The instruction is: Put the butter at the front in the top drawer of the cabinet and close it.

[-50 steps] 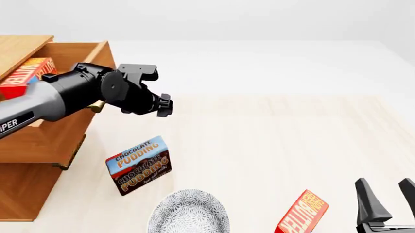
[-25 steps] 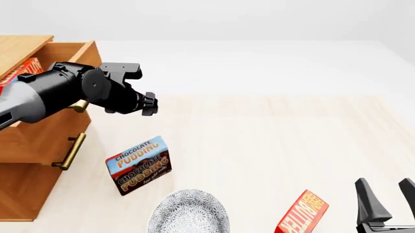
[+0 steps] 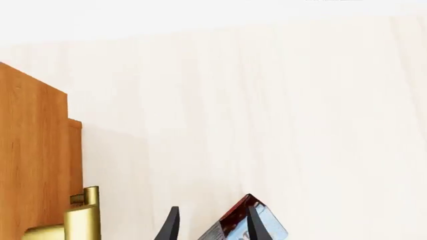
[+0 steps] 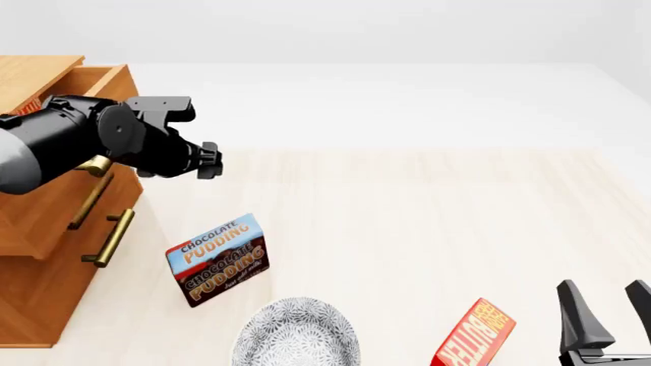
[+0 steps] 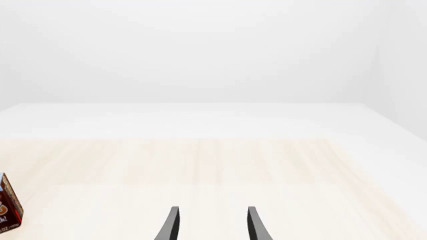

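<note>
At the near edge of the pale wooden table, toward its right corner, the right gripper stands with its two dark fingers apart and nothing between them. Just left of it lies a small red butter carton with an orange-yellow face and red "BUTTER" lettering, tilted and partly cut off by the picture's edge. Further left along the near edge sits a round grey patterned plate, and just behind it a blue-and-brown box reading "CHOCOLATE PUDDING" stands upright and slightly turned. At the left edge stands the light-brown wooden cabinet; its lower drawer's brass bar handle is in plain view. The top drawer is out only a little, and a sliver of red carton shows inside it behind the left arm. The left gripper is by the top drawer's brass handle; in its wrist view the finger tips are apart with nothing clearly held, the pudding box beyond them. The far part of the table is white, backed by a plain white wall.
</note>
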Motion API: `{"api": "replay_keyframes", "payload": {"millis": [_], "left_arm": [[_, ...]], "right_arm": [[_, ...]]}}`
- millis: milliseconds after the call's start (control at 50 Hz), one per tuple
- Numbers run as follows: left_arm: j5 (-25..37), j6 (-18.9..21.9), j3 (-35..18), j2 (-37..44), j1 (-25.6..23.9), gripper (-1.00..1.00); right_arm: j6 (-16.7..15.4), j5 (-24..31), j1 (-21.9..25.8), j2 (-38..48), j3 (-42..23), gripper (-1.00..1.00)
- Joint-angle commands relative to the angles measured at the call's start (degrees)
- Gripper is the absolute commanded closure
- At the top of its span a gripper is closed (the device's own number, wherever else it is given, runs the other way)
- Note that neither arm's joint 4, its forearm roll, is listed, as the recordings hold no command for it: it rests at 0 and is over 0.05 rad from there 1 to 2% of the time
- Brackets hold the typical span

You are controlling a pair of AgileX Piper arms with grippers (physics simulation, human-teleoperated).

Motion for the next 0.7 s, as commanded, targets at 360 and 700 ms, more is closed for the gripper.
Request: {"api": "replay_keyframes", "payload": {"millis": [360, 700], "left_arm": [[0.44, 1.35, 1.67, -2.02, 6.02, -1.0], [1.7, 2.7, 2.28, -3.21, 9.9, -1.0]], "right_arm": [[-0.01, -0.02, 0.0, -0.05, 0.05, -1.0], [-0.01, -0.01, 0.0, -0.04, 0.05, -1.0]]}}
